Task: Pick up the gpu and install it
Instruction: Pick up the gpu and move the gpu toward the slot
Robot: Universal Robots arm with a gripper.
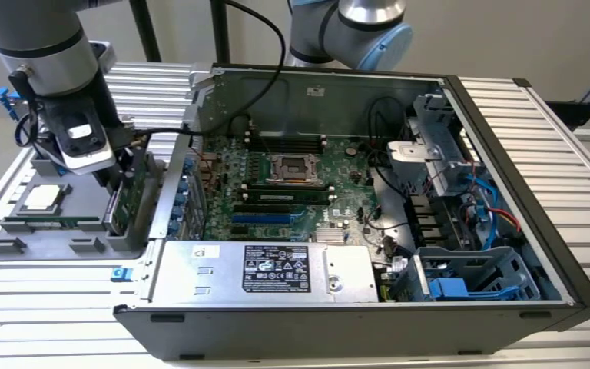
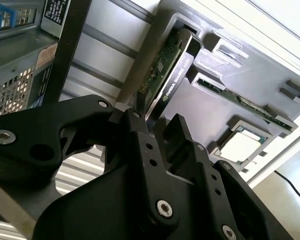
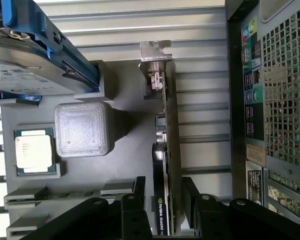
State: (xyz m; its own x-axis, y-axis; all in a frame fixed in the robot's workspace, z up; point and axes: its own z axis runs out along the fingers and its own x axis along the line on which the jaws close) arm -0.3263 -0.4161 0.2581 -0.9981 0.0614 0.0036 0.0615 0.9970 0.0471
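The gpu [image 3: 167, 125] stands on edge in a slot of the grey holder tray [image 1: 28, 231], at the exterior view's left beside the open computer case [image 1: 377, 307]. Its green board, black shroud and silver bracket [image 3: 155, 52] show in the first wrist view. In the exterior view the gpu [image 1: 117, 206] sits directly under the arm's wrist. My gripper [image 3: 164, 195] is lowered over the card's top edge, open, with one finger on each side and small gaps to the card. The second wrist view shows the gpu [image 2: 170, 70] running away from the gripper [image 2: 152, 122].
The tray also holds a processor chip [image 3: 34, 150], a memory stick [image 2: 240, 102] and a hard drive in a blue frame [image 3: 35, 65]. The case's rear panel [image 3: 275, 100] is close beside the card. Inside the case lie the motherboard [image 1: 285, 184] and power supply [image 1: 264, 269].
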